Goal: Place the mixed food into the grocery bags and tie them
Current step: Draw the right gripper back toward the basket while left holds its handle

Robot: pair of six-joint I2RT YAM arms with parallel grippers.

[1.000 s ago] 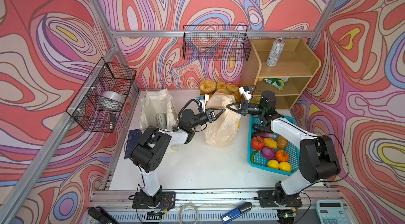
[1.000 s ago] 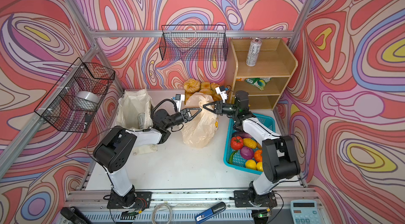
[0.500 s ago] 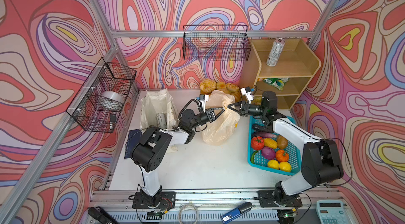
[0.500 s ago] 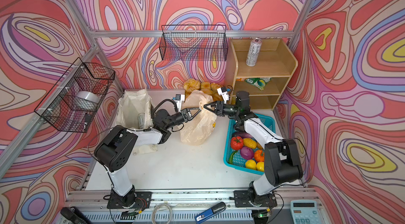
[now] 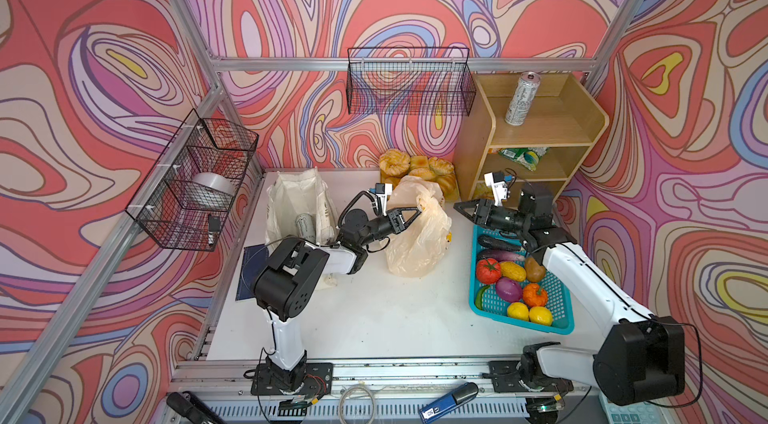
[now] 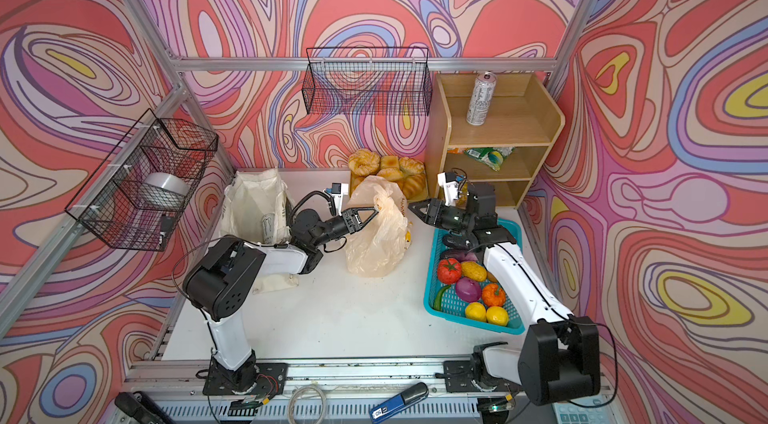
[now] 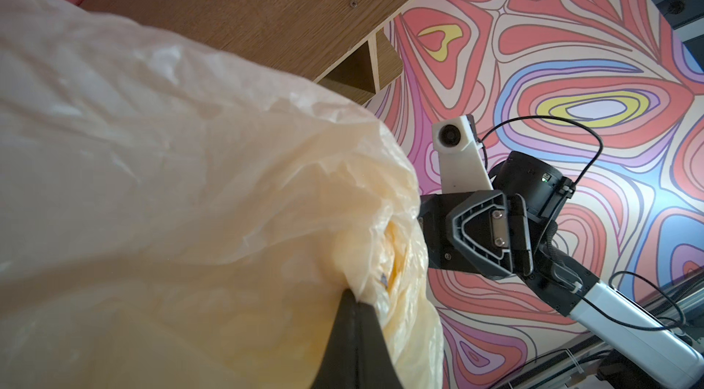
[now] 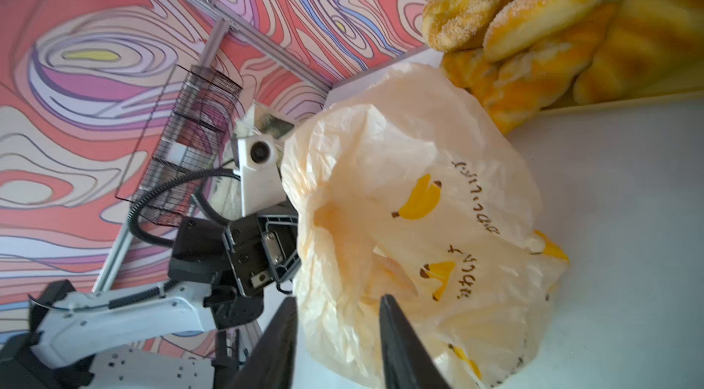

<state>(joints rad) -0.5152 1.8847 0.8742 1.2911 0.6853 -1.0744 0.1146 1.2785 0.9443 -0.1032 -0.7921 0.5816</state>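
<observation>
Banana-print plastic bag [image 5: 415, 241] stood on the white surface [image 5: 374, 318], between the cloth tote [image 5: 291, 197] and the teal basket [image 5: 557, 301]. Its dark Japanese lettering [image 8: 478, 196] I could not read. My left pincer [image 5: 417, 210] was clamped tight on a fold at its top; my right pincer [image 5: 457, 206] hung part open and empty, just beside it. Cloudy plastic hid the contents. The can [image 5: 306, 226] in the tote showed a claw-like mark.
</observation>
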